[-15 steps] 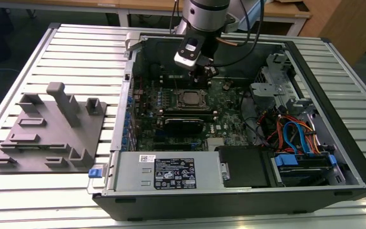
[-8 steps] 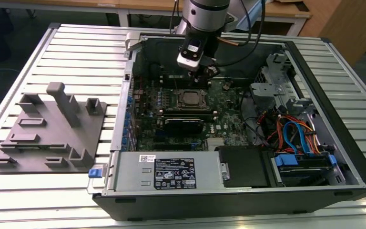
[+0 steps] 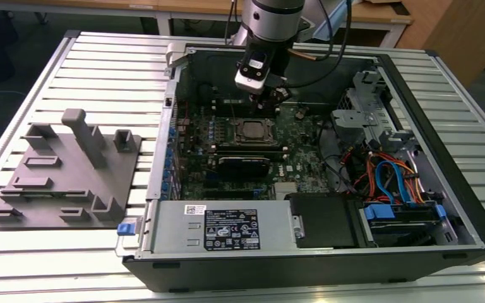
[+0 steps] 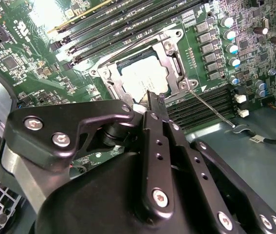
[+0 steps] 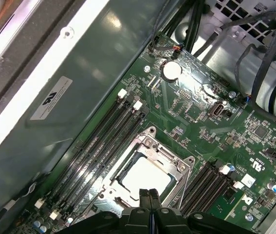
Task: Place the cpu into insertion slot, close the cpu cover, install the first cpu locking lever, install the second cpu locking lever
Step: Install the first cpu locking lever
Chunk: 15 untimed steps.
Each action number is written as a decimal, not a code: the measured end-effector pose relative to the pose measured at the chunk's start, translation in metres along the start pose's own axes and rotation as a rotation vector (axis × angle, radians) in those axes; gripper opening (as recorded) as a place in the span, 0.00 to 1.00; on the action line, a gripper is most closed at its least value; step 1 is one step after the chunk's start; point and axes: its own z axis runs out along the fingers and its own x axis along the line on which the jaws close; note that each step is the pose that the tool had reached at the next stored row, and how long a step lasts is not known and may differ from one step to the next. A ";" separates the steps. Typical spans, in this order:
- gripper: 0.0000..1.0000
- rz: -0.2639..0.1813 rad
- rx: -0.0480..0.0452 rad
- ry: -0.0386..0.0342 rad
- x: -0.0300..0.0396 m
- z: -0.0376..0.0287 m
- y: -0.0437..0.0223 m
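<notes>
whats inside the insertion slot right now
The cpu lies in the insertion slot, the cpu cover framing its top. The gripper hides one edge; contacts underneath are covered.

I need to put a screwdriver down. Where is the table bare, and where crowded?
Bare: the slatted metal table in the exterior view's upper left, bordered by the grey moulded fixture plate and the open black computer case; also the strip at that view's right edge. Crowded: inside the case, where the pincer hangs over the silvery square cpu cover.

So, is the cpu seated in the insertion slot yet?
In: in the first wrist view the cpu lies flat inside the insertion slot, with the cpu cover framing its top.
</notes>
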 end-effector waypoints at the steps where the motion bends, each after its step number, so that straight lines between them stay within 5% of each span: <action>1: 0.10 0.000 0.0000 0.0000 0.0000 0.0000 0.0000; 8: 0.10 -0.010 0.0002 -0.0001 0.0000 0.0000 0.0000; 15: 0.10 -0.099 0.0015 -0.0004 0.0000 0.0000 0.0000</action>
